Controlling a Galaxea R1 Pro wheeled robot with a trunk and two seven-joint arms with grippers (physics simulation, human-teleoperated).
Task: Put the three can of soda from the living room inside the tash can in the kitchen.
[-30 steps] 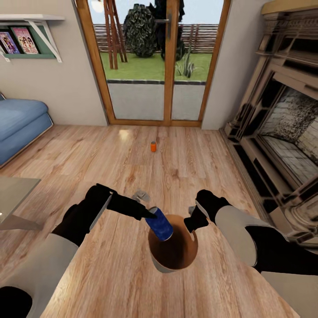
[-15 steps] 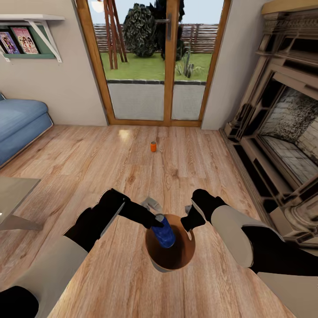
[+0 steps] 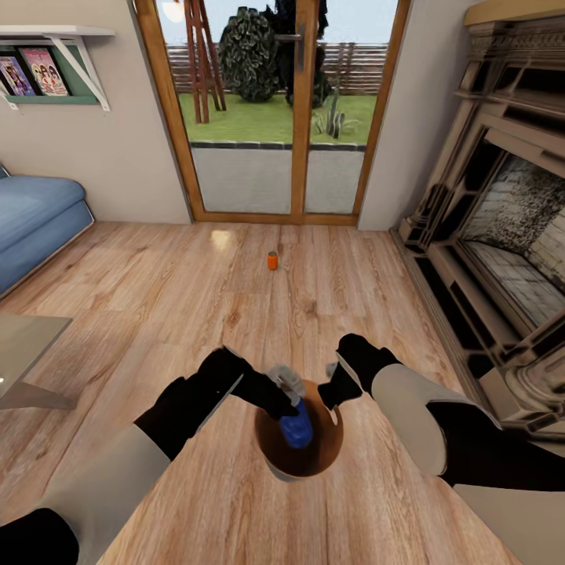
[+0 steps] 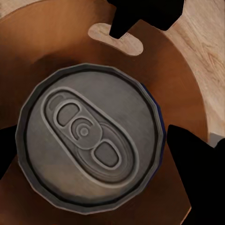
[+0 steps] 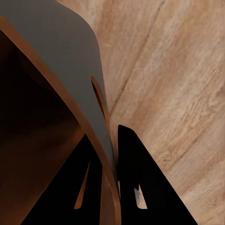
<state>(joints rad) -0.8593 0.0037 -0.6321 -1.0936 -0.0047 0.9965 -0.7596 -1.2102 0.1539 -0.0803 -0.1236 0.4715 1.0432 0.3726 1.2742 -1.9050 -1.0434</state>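
The blue can [image 3: 296, 428] is gripped by the left gripper [image 3: 289, 399] and held inside the mouth of the bin [image 3: 271, 463], at the lower centre of the head view. In the left wrist view the can's silvery top [image 4: 89, 138] is seen end-on, with a black finger [image 4: 192, 150] pressed against each side and the brown inside of the bin [image 4: 56, 33] around it. The right gripper [image 3: 336, 388] is clamped on the bin's rim at the right side of the opening; in the right wrist view its fingers [image 5: 140, 183] are seen astride the bin's wall [image 5: 61, 51], one inside and one outside, just below the slot handle [image 5: 100, 101]. An orange can [image 3: 272, 260] stands upright on the wood floor [image 3: 157, 282], well apart, in the middle of the head view before the glass doors [image 3: 271, 110]. The blue sofa [image 3: 35, 220] is seen at the left edge, the fireplace [image 3: 502, 220] at the right.
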